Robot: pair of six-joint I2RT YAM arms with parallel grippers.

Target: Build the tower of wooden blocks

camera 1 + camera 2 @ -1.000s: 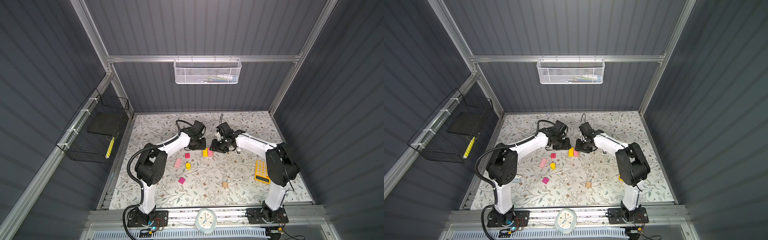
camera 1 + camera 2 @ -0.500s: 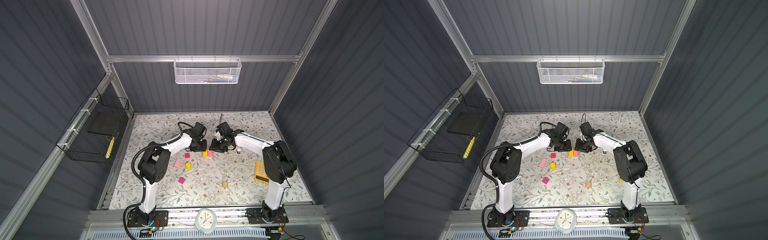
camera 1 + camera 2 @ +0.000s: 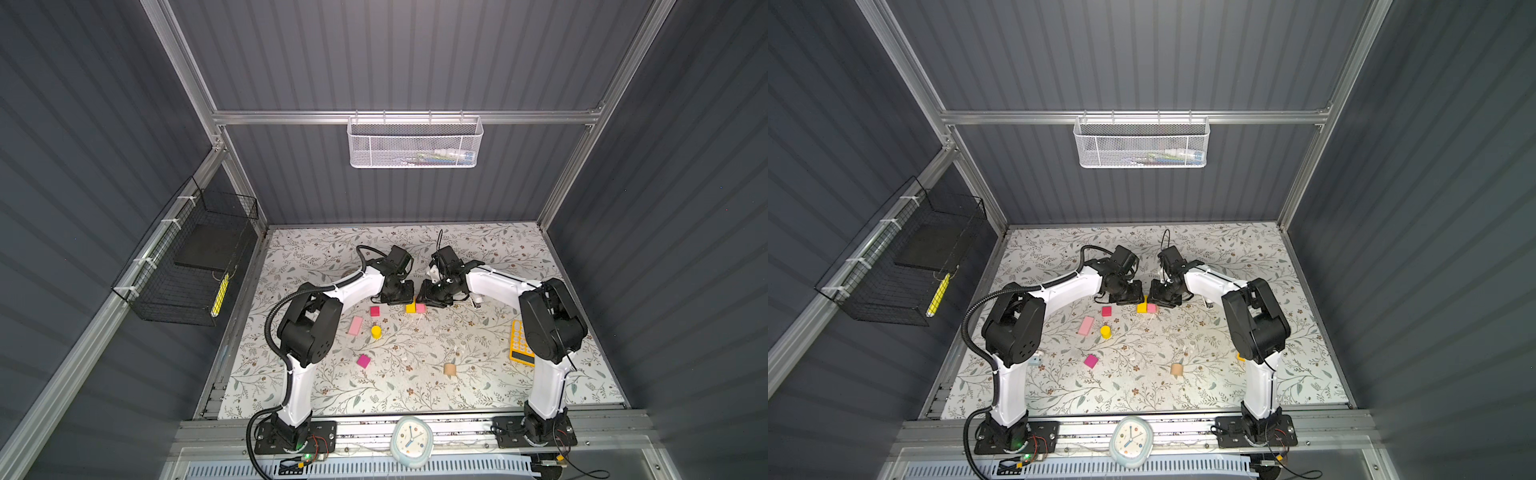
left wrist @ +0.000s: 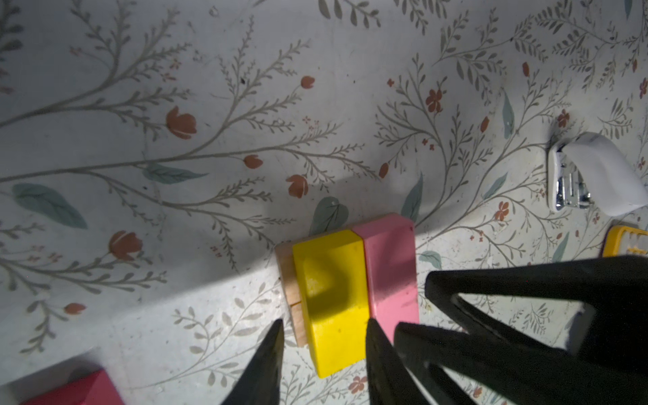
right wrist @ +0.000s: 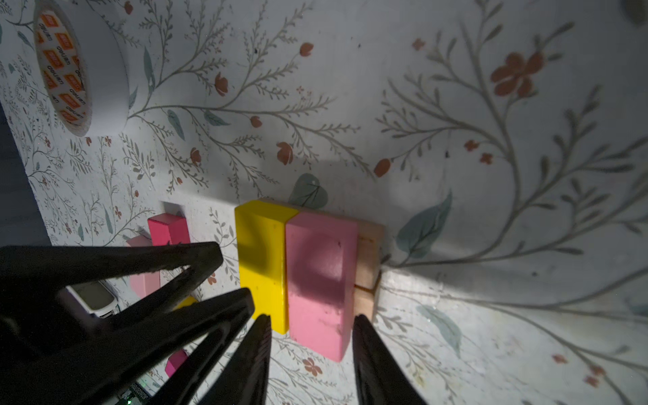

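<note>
Left of centre lie a loose pink bar [image 3: 355, 325], magenta cube [image 3: 375, 311] and yellow cylinder [image 3: 376, 331]. The left gripper [image 4: 323, 347] and right gripper [image 5: 310, 336], both parted and grasping nothing, crowd the central tower [image 3: 415, 308]. A stapler [image 3: 476, 299] and calculator [image 3: 517, 343] lie further right.

The calculator [image 3: 516, 345] sits half behind the right arm [image 3: 548, 324]; tan blocks [image 4: 288, 270] barely peek from under the yellow bar [image 4: 333, 298].

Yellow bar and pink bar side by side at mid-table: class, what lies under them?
Tan blocks lie under the yellow bar and pink bar; a seam shows at least two. Their edges stick out at both sides. The bars cover the rest.
</note>
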